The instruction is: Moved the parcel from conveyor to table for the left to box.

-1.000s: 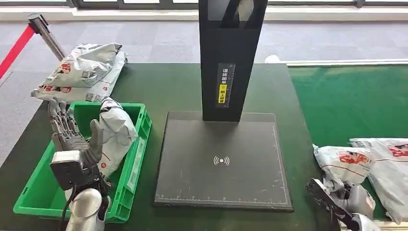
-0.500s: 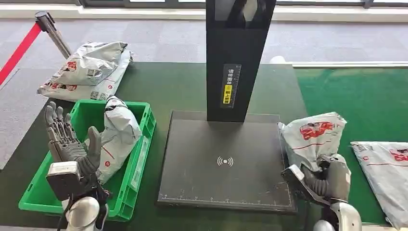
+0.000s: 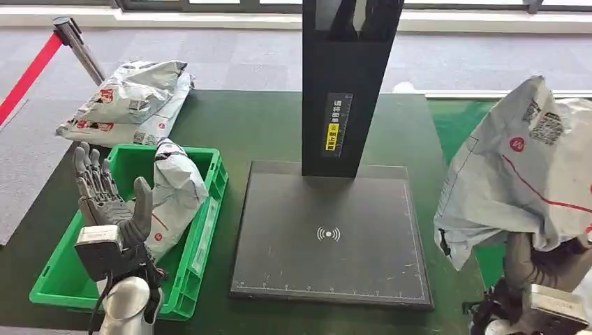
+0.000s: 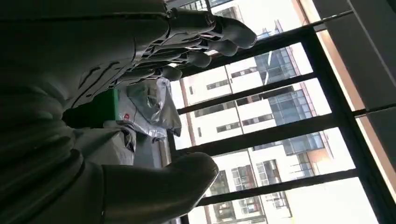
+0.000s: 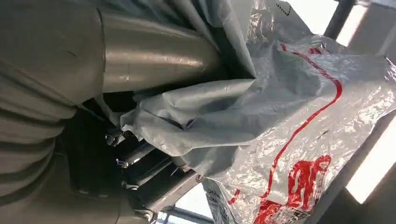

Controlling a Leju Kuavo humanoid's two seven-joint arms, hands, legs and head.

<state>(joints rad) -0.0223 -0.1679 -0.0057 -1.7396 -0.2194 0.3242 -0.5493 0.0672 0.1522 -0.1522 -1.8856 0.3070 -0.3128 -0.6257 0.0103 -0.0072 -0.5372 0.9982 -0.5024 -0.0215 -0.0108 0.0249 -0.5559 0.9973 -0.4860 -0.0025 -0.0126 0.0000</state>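
Grey parcel w/ red print, crumpled, raised above conveyor.

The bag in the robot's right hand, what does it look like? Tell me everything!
The bag is a soft, crinkly grey plastic parcel with a red line, red print and a printed label near its top. It is lifted in the air at the table's right side, standing tall. The right hand grips its bottom edge, and the plastic bunches up around the fingers.

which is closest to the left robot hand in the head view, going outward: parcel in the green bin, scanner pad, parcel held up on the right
From the left robot hand:
1. Parcel in the green bin, right beside it.
2. Scanner pad, table centre.
3. Held parcel, far right, raised by the right robot hand.
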